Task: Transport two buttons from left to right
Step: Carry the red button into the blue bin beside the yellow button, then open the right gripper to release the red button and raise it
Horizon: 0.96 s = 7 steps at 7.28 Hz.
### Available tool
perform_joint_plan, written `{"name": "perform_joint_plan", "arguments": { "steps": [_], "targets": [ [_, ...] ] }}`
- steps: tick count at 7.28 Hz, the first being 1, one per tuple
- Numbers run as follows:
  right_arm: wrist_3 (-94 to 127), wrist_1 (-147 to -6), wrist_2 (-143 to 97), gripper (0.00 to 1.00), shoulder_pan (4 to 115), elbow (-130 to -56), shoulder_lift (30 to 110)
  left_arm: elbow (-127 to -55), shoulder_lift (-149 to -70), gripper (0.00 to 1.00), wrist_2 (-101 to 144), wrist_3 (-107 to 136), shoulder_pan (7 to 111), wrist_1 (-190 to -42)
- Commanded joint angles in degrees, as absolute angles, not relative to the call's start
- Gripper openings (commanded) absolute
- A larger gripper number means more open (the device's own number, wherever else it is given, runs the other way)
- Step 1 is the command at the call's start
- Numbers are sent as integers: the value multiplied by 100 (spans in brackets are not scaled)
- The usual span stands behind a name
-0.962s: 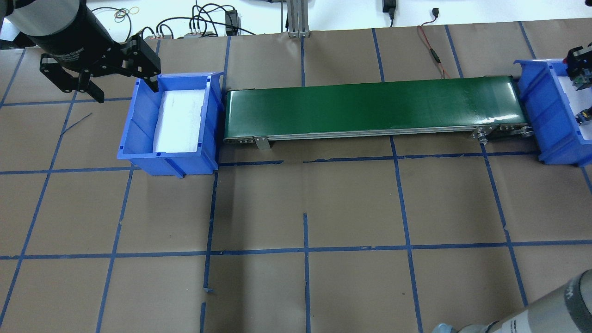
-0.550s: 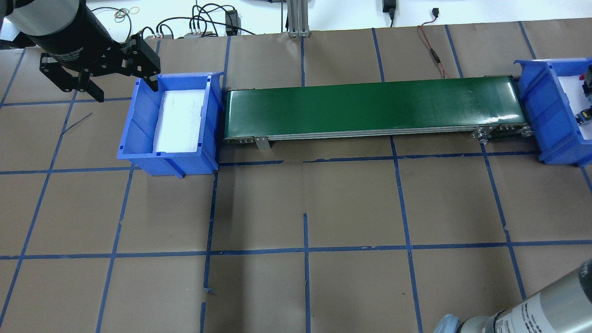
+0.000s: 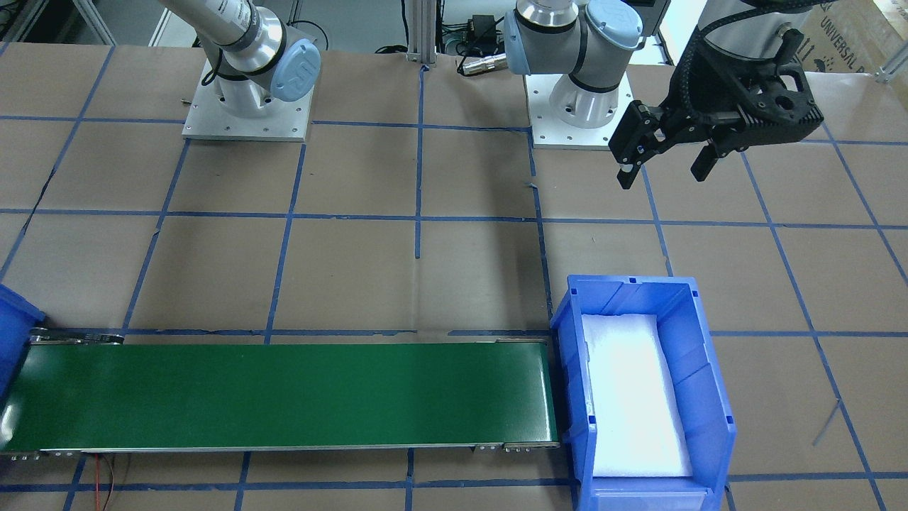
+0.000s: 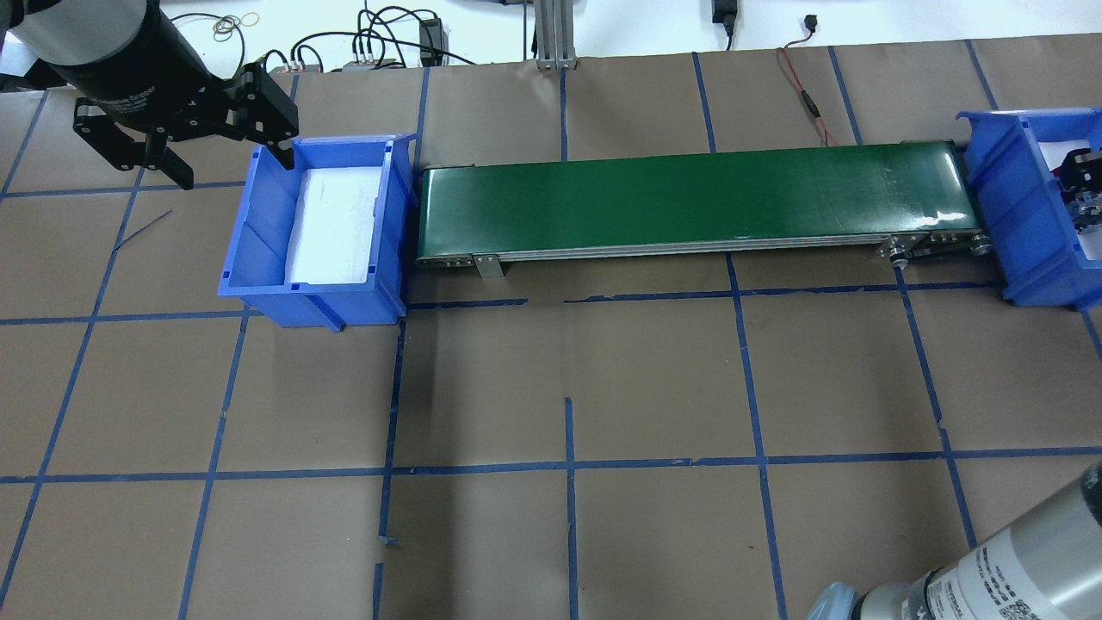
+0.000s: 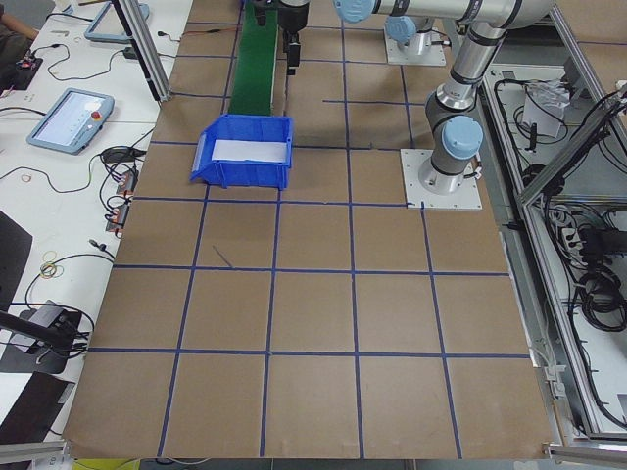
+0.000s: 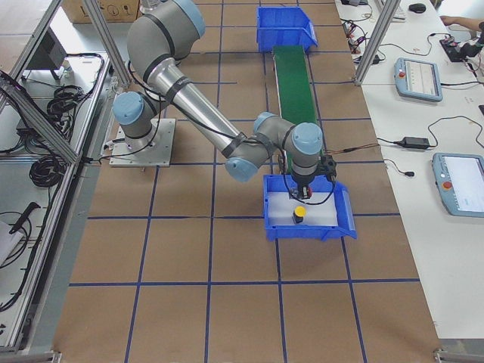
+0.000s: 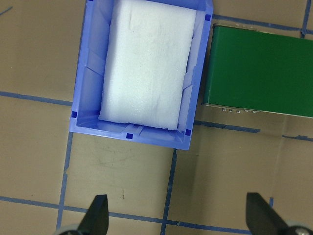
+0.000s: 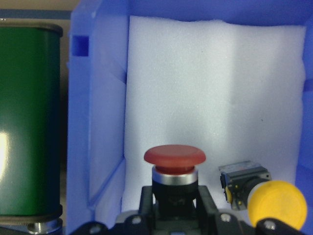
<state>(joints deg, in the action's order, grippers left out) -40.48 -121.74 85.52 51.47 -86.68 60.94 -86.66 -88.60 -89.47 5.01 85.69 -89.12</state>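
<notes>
- Front view: the left gripper (image 3: 661,176) hangs with its jaws spread and nothing between them, well apart from the left bin (image 3: 699,369). That bin shows only its white pad. The green belt (image 3: 284,394) carries nothing.
- Overhead view: the right gripper (image 4: 1083,194) is down inside the right bin (image 4: 999,198) at the belt's far end. From here I cannot tell what it holds.
- Left side view: the left bin sits at the near end of the belt, and no button shows in it.
- Right side view: the yellow button (image 6: 299,212) stands on the right bin's floor, just beside the right arm's tool.
- Left wrist view: two widely parted fingertips frame bare table, with the left bin beyond them.
- Right wrist view: the right gripper is clamped on the black body of the red button (image 8: 174,155), which is on its side above the foam (image 8: 210,88). The yellow one stands upright close by.
- Judging from this, the last step is setting the red button down. Lower it until the body rests on the foam. Keep it clear of the yellow cap, then part the jaws gently and rise straight up.
</notes>
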Motion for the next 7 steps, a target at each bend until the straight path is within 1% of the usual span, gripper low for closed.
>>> {"name": "perform_joint_plan", "arguments": {
  "steps": [1,2,3,5,7],
  "targets": [
    [-4060,-12190,8630,71,5142,-8728,6108,-8675,-8859,100,-8947,501,8569,-8912],
    [-4061,-12208,8648,92,5142,-8736,6169,-8666,-8859,100,-8947,501,8569,-8912],
    [-4061,-12199,8727,99,5142,-8736,6327,-8675,-8859,100,-8947,492,8569,-8912],
    [-4061,-11903,8824,100,5142,-8728,6826,-8675,-8859,100,-8947,483,8569,-8912],
    [-4052,-11253,8816,100,5185,-8702,7293,-8675,-8859,100,-8947,483,8569,-8912]
  ]
}}
